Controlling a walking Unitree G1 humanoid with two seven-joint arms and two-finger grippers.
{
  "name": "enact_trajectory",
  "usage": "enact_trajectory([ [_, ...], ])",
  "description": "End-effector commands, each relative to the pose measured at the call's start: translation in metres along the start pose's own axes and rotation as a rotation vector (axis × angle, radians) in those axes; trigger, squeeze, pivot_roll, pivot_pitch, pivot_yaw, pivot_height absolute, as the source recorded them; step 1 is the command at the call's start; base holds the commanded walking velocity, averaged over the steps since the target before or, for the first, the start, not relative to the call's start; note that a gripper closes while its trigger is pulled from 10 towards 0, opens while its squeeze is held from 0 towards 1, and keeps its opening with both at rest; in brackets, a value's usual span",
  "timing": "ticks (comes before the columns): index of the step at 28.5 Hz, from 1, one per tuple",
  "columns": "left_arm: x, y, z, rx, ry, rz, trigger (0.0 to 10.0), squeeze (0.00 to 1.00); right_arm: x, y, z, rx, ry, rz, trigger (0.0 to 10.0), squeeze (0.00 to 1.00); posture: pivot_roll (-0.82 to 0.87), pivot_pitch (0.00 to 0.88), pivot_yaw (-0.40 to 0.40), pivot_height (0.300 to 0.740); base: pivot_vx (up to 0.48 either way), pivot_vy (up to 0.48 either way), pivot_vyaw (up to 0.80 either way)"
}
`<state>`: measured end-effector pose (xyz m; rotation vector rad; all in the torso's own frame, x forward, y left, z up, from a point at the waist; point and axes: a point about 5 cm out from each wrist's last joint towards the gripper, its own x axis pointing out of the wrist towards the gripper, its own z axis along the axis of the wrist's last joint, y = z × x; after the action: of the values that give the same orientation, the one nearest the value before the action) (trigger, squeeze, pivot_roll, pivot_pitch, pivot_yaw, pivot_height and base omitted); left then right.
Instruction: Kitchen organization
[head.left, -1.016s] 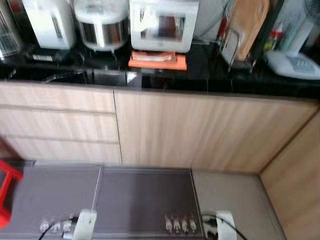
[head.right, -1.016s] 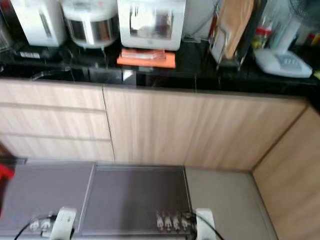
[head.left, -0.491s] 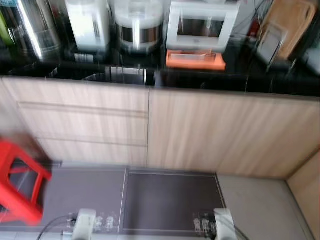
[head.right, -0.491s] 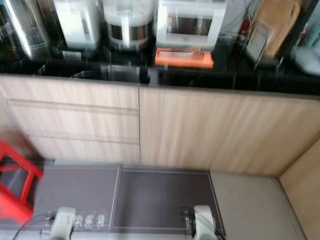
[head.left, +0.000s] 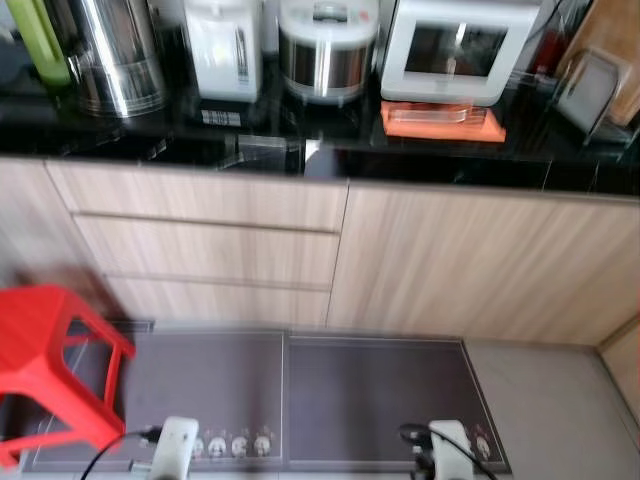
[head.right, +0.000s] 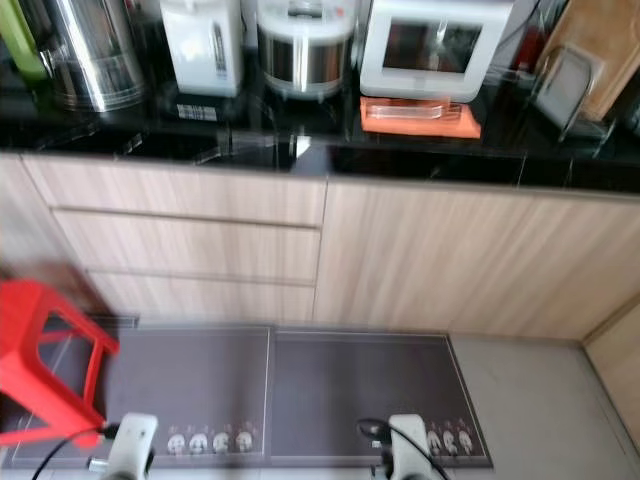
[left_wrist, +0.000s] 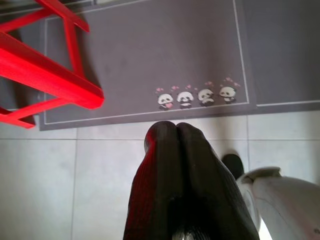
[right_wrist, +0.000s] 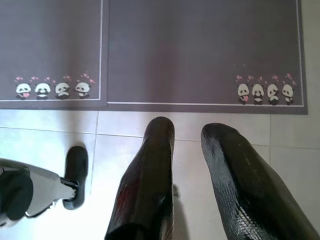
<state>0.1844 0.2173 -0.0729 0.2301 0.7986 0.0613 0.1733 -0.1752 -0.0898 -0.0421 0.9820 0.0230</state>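
Barely begun, by the look of it: nothing held, nothing yet reached for, and no single target singled out among the things along the glossy black stone bench (head.left: 130, 150). Both arms hanging idle over the white tiled floor (left_wrist: 40, 190); left end effector (left_wrist: 176, 131) with its black fingers pressed together and empty, right end effector (right_wrist: 188, 132) with fingers apart and empty. Likely candidates for organizing all on the bench: toward its left end a tall stainless steel urn (head.left: 115, 55) and a green bottle (head.left: 40, 40) at the far left edge; then a white electric water boiler (head.left: 222, 45), a silver and white rice cooker (head.left: 328, 48), a white boxy countertop appliance with a dark window (head.left: 458, 48) over a flat orange tray (head.left: 442, 120); toward the right end a wire rack with a wooden cutting board (head.left: 600, 70). Below the front edge, pale wood-grain drawers (head.left: 210, 245) and cabinet doors (head.left: 470, 260). On the floor, two grey mats with small panda prints (head.right: 360, 385) and a red plastic stool (head.left: 45, 365) at the left. Approach to the bench and a choice of item still ahead, presumably.
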Motion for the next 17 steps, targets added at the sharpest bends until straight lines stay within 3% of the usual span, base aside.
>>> enact_trajectory([
  [1,0.0001,-0.0096,0.0,-0.002,0.004,-0.025,10.0,0.0,-0.0022,-0.0133,-0.0055,0.003,0.014,-0.037,10.0,0.0,0.13,0.0,-0.053,0.74,0.0,0.48,0.0],
  [17,0.0003,-0.0104,0.0005,0.005,0.003,-0.03,10.0,0.0,-0.0013,-0.0103,-0.0019,-0.01,0.002,-0.026,10.0,0.0,0.14,0.0,-0.052,0.74,0.0,0.48,0.0],
])
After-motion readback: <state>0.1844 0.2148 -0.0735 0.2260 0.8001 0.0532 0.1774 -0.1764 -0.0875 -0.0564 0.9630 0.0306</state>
